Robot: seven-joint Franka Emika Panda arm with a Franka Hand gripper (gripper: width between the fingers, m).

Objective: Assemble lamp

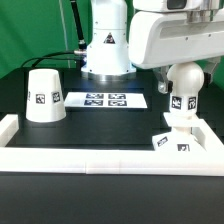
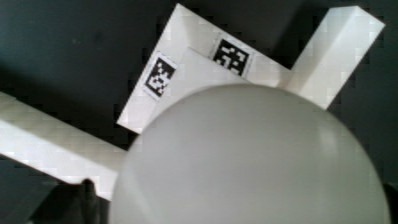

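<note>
The round bulb (image 1: 185,80) stands upright on its stem on the small blocky base (image 1: 172,141) at the exterior view's right, in the corner of the white rail. My gripper (image 1: 186,70) hangs straight over the bulb, at its top. In the wrist view the bulb (image 2: 249,150) fills most of the picture, with the tagged base (image 2: 187,62) behind it. A dark finger (image 2: 68,198) shows on each side of the bulb; the jaws are open. The cone shade (image 1: 43,95) stands alone at the exterior view's left.
The marker board (image 1: 105,100) lies mid-table in front of the big robot pedestal (image 1: 107,45). A white rail (image 1: 100,157) runs along the front and up both sides; it also shows in the wrist view (image 2: 334,50), close to the base.
</note>
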